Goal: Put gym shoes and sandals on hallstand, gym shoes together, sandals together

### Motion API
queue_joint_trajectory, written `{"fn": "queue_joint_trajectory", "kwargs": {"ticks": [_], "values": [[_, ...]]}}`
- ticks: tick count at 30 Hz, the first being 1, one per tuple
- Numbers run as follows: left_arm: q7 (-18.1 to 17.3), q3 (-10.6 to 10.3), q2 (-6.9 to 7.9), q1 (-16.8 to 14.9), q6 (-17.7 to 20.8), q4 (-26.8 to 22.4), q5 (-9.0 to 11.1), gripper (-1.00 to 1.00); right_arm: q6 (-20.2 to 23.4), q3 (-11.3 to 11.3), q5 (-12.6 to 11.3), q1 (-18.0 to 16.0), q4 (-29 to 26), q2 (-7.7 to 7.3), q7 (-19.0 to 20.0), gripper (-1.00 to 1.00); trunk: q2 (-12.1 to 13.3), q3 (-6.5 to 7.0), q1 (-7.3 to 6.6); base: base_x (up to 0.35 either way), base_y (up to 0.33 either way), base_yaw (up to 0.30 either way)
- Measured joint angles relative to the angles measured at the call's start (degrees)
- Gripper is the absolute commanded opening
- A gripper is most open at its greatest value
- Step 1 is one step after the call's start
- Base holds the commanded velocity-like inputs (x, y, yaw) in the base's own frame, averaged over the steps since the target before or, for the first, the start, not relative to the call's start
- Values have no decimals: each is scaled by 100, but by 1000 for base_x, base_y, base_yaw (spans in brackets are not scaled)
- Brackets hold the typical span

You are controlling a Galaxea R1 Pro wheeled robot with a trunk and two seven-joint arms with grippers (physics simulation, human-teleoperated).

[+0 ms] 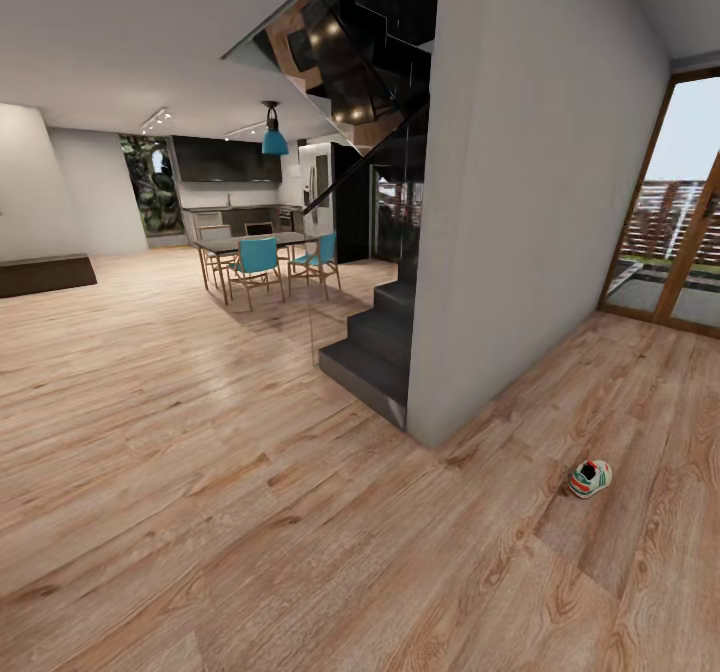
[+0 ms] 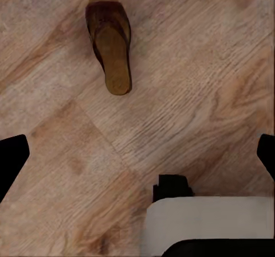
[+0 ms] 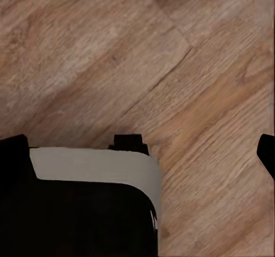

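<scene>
I count one gym shoe (image 1: 590,478) on the corridor floor (image 1: 200,512) by the wall corner, and one sandal (image 2: 110,47) lying flat, ahead of my left gripper (image 2: 137,154), untouched. Both pairs of fingers (image 3: 12,154) spread wide, empty.

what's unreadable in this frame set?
- Gym shoe, head view: too small to tell left from right shoe.
- Left pincer, left wrist view: fingertips cut by the side edges, open with nothing between; sandal lies on the floor beyond.
- Right pincer: likewise cut off, open.
</scene>
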Motion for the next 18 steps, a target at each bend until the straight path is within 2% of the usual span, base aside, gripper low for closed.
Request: {"fn": "queue_joint_trajectory", "kwargs": {"ticks": [1,2,4,9,12,14,18], "values": [[0,-2,0,-216,-10,-89,-1,100,-2,0,0,-2,-830,-1,0,100,1,3,0,0,0,0],[1,-2,-1,-204,-12,-112,-1,100,-6,1,3,-17,-1871,-1,0,100,0,3,0,0,0,0],[2,-3,-1,-312,-15,-177,3,100,-31,-4,-2,-6,-2143,-3,0,100,1,2,0,0,0,0],[-1,-4,-12,-496,-17,-253,6,100,-344,-9,-10,-6,-2299,-3,0,100,1,2,0,0,0,0],[-20,-4,-32,-580,-17,-280,7,100,-689,-11,-16,-6,-2307,-3,0,100,0,2,0,0,0,0],[-39,-2,-33,-635,-23,-300,12,100,-1125,-10,-12,-6,-2304,-3,4,100,0,2,0,0,0,0],[-49,24,-24,-628,-31,-307,16,100,-1396,-2,8,-6,-2193,-3,23,100,0,2,0,0,0,0]]}}
